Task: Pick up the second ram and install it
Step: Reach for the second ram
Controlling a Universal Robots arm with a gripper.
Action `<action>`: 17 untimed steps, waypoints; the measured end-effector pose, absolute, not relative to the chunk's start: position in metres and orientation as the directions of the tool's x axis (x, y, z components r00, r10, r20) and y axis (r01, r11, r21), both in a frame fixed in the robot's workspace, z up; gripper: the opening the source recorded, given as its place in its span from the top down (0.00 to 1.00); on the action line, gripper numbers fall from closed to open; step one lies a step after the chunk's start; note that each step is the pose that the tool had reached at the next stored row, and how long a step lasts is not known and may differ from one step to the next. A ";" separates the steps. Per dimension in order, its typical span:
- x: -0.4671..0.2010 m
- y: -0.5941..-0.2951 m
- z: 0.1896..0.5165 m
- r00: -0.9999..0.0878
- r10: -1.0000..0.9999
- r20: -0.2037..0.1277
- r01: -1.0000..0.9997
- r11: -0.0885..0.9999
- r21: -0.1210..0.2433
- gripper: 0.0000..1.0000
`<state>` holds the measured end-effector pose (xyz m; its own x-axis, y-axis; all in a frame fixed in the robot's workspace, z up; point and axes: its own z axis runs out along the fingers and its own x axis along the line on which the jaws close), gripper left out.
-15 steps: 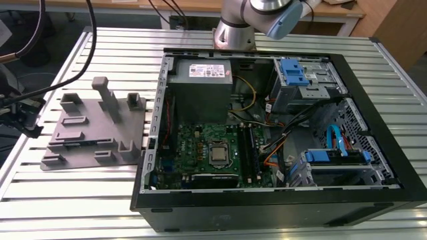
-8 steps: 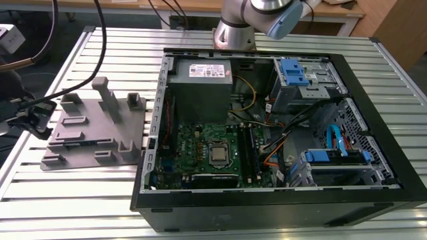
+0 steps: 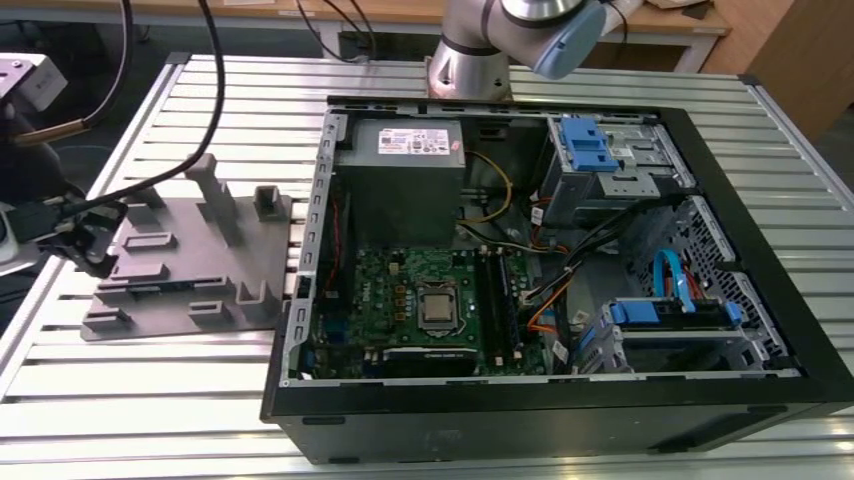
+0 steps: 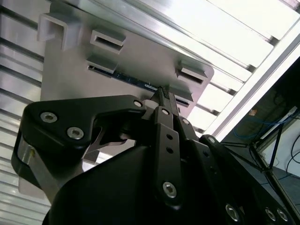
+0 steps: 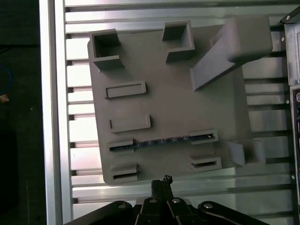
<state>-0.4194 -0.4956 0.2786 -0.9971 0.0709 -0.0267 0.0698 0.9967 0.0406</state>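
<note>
At the exterior view's left, the grey slotted tray (image 3: 180,265) holds the second ram (image 5: 168,140) on edge. The hand (image 5: 161,182) hangs just beside it, fingers pressed together, empty. Descending like that, it would probably strike the ram's top edge rather than straddle it.

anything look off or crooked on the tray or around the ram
Nothing stands out. The second ram lies straight between its two holders on the grey tray, which sits flat on the slatted table. The gripper is near the tray's edge, clear of the ram.
</note>
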 end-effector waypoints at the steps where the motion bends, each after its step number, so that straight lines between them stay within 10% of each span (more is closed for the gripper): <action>1: -0.419 -0.494 0.278 -0.997 0.070 -0.027 0.069 0.997 0.041 0.93; 17: -0.419 -0.484 0.268 -0.997 0.066 -0.027 0.065 0.997 0.041 0.93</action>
<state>-0.4188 -0.4844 0.2682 -0.9975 0.0658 -0.0267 0.0647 0.9971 0.0406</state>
